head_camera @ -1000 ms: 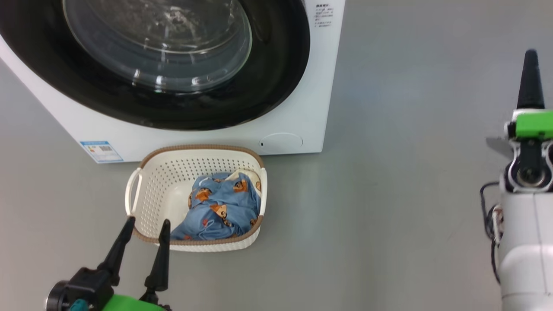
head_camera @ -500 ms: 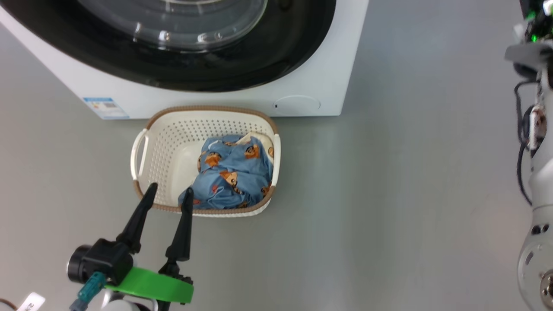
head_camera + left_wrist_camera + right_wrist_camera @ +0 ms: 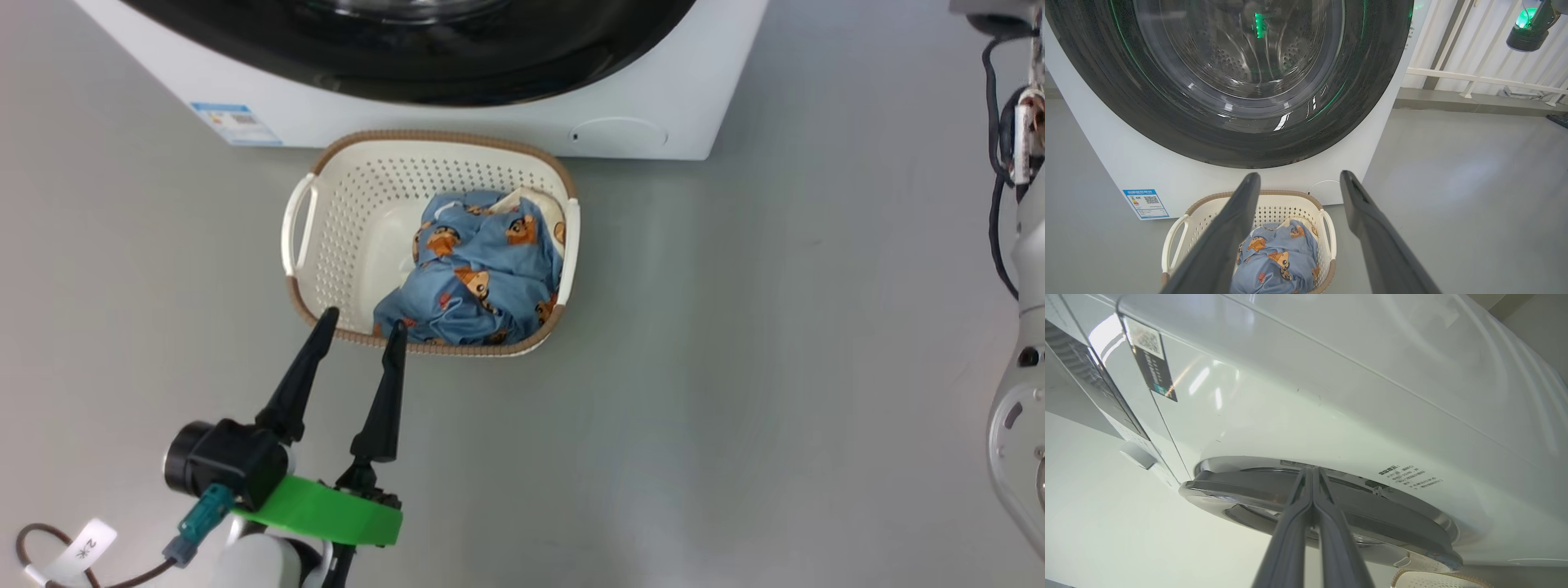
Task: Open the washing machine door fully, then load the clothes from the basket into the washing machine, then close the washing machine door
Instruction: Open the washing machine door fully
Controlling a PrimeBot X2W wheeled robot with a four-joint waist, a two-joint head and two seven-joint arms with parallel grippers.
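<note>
Door (image 3: pixel 1167 134) looks rigid, slick; hook its rim. Right end effector (image 3: pixel 1312 470) closed; left end effector (image 3: pixel 362 318) wide, basket (image 3: pixel 441 135) at 12 o'clock.

Smooth grey floor (image 3: pixel 735 367) — white railing (image 3: pixel 1474 78) low along pale ribbed wall (image 3: pixel 1486 41).

room: bright, even, soft light from above.
floor (image 3: pixel 735 367): pale sheen, one whiter patch; shadows faint.
washing machine door (image 3: pixel 1237 73): small white glints and green reflections on the glass.
washing machine (image 3: pixel 1331 396): broad glare streaks on its side.
left gripper (image 3: pixel 1299 175): fingers near the lens slightly blurred.
wrist views: straight lines bend at the edges.
</note>
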